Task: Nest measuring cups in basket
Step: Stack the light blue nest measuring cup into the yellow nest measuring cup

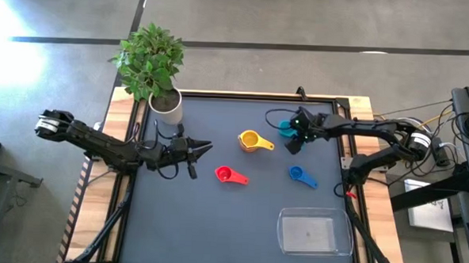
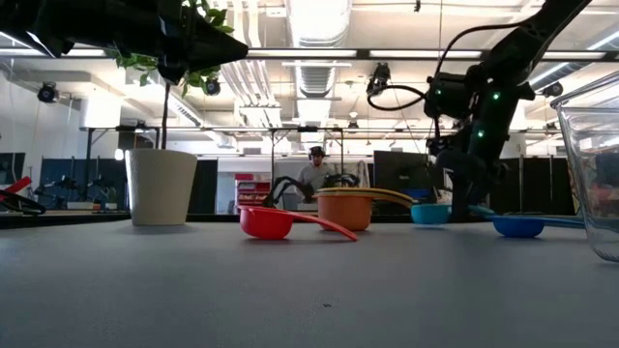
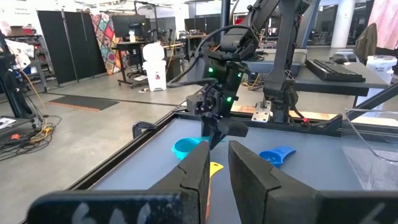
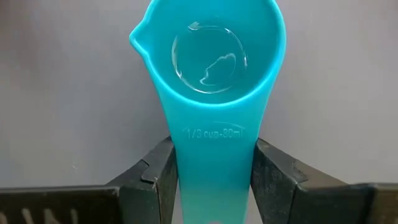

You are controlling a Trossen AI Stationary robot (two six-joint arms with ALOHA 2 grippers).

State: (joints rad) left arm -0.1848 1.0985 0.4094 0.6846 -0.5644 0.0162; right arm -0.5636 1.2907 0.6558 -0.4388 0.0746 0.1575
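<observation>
Five measuring cups lie on the dark table mat: teal, red and blue apart, and yellow nested in orange. I see no green or purple cup. The clear basket stands near the table's near-right corner with nothing in it. My right gripper is low over the far right of the table, shut on the teal cup. My left gripper hovers above the table's left side near the plant pot, well clear of the cups, open by only a narrow gap. My right gripper pinches the teal cup's handle between its two fingers, one on each long edge, just behind the bowl. The fingers come steeply from above and lie across the handle. The bowl stands upright on the mat.
A white plant pot with a leafy plant stands at the far left of the mat, beside my left arm. The mat has a raised black frame and wooden side rails. Open mat lies between the cups and the basket. A person sits far back in the room.
</observation>
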